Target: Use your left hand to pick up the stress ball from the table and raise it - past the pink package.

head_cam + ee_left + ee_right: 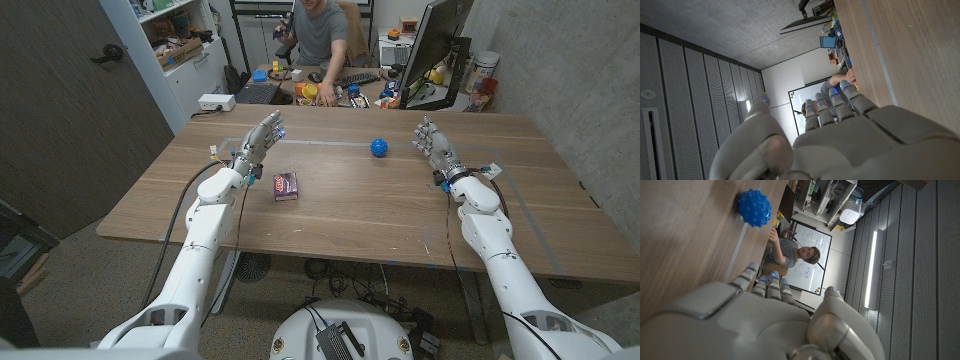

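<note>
Print on pink package (286, 186) too small to be read, person (322, 40) cut off by head view's top edge, desk clutter only partly identifiable.

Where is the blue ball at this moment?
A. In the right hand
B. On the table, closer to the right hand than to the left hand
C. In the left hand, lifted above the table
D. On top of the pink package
B: the ball lies on the bare table, a little way from the open right hand; the open left hand and the package are further off.
</note>
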